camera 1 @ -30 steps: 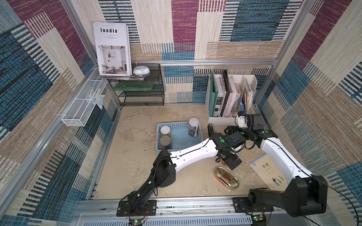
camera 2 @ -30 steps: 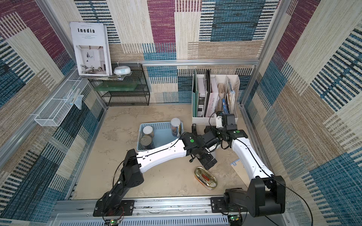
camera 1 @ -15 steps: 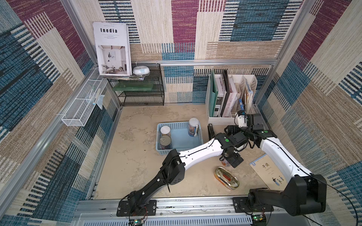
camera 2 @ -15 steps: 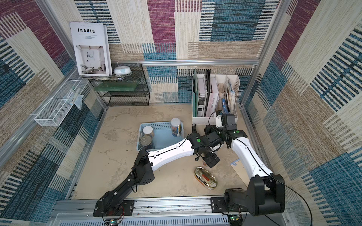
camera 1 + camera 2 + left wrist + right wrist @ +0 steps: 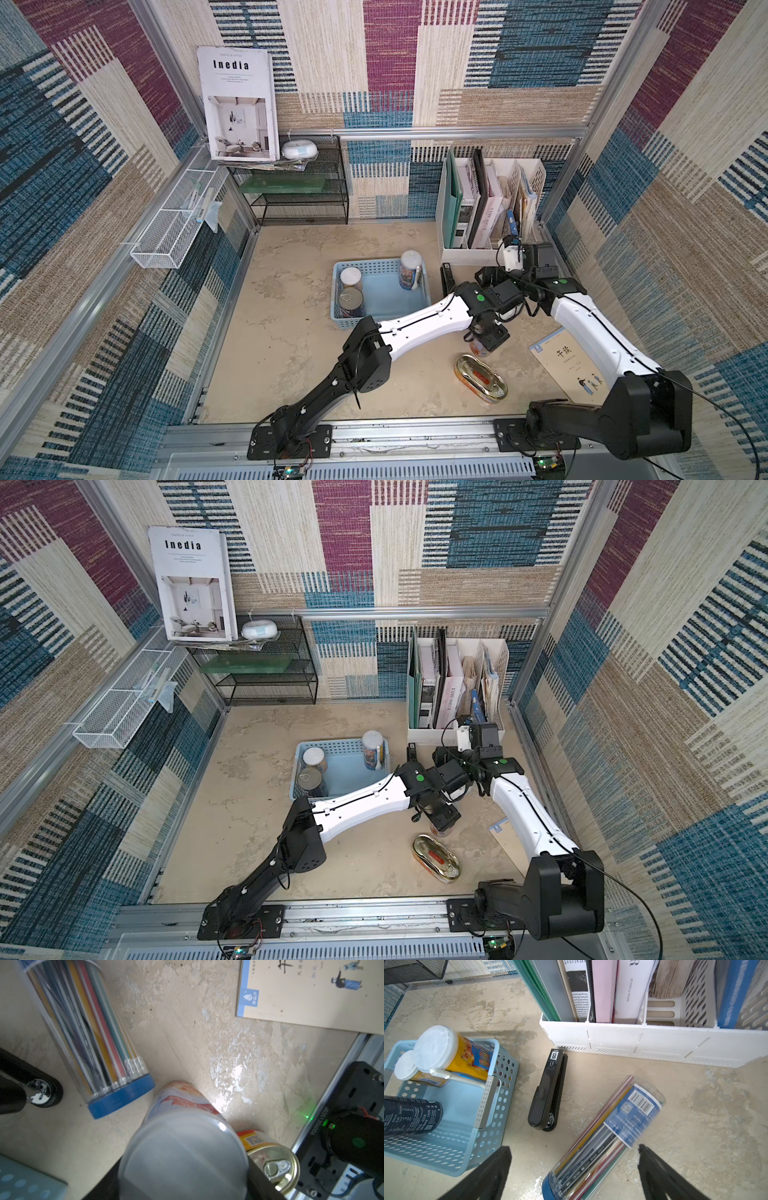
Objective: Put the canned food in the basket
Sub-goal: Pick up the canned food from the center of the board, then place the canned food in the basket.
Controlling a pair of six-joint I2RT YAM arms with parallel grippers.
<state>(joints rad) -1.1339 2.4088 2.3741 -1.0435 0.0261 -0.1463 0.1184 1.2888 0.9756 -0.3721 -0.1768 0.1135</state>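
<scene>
My left gripper (image 5: 484, 337) (image 5: 443, 818) is shut on a white-lidded can (image 5: 182, 1157) with an orange and white label. The can stands on the table, and only its foot (image 5: 478, 351) shows under the fingers. A flat oval gold tin (image 5: 481, 377) (image 5: 276, 1165) lies just in front of it. The light-blue basket (image 5: 386, 291) (image 5: 446, 1147) holds two white-lidded cans (image 5: 350, 277) (image 5: 410, 268) and a silver-topped tin (image 5: 351, 301). My right gripper (image 5: 574, 1149) (image 5: 487, 275) is open, right of the basket, its fingers either side of a clear pencil tube.
The clear tube with a blue cap (image 5: 608, 1132) (image 5: 87, 1028) and a black stapler (image 5: 548, 1093) lie right of the basket, in front of the white file organizer (image 5: 490, 203). A booklet (image 5: 569, 365) lies at the front right. A black wire shelf (image 5: 299, 195) stands at the back left.
The left arm has stretched further right and its jaws have closed in on the white-lidded can. The right arm and the things in the basket have not moved.
</scene>
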